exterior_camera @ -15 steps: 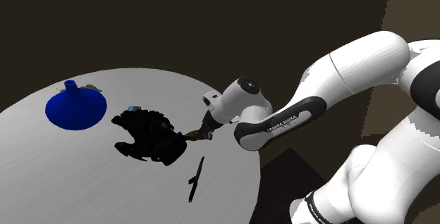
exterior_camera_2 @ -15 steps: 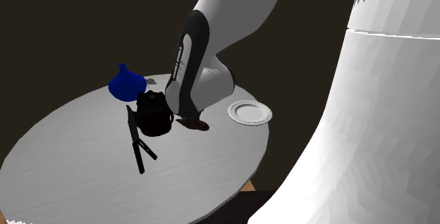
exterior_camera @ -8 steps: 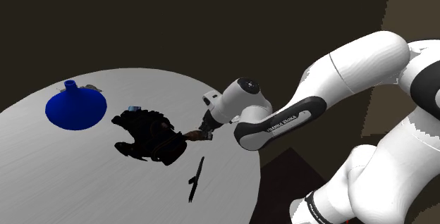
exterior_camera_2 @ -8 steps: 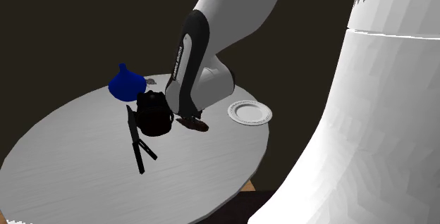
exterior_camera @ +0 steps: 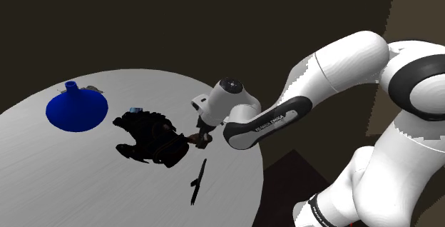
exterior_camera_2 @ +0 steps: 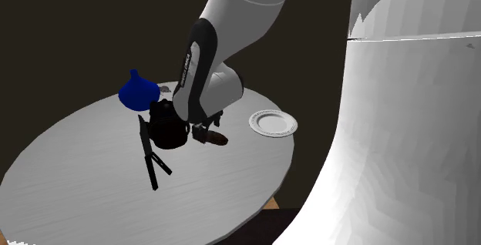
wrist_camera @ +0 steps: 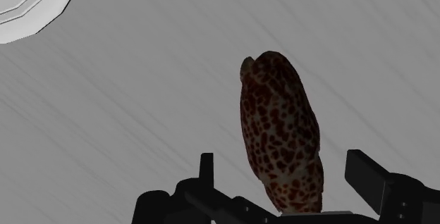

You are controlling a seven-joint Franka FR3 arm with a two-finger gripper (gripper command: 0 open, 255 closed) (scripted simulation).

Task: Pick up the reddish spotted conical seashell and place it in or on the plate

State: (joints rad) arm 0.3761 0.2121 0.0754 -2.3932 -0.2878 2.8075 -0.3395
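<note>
Grasp step in hand. Gripper (wrist_camera: 280, 160) stood spread apart, low over shell (wrist_camera: 278, 117), straddling it, not touching. Shell lay flat on tabletop (wrist_camera: 141, 103), near plate (wrist_camera: 25, 4) by tabletop edge. Next move, likely: close on shell, lift, carry to plate

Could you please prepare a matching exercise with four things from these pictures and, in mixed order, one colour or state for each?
Things:
1. shell
2. plate
3. vase
4. gripper

Colours or states:
A. blue
B. open, one finger on each side of the shell
C. white
D. reddish with spots

Pairs: 1-D, 2-C, 3-A, 4-B
</note>
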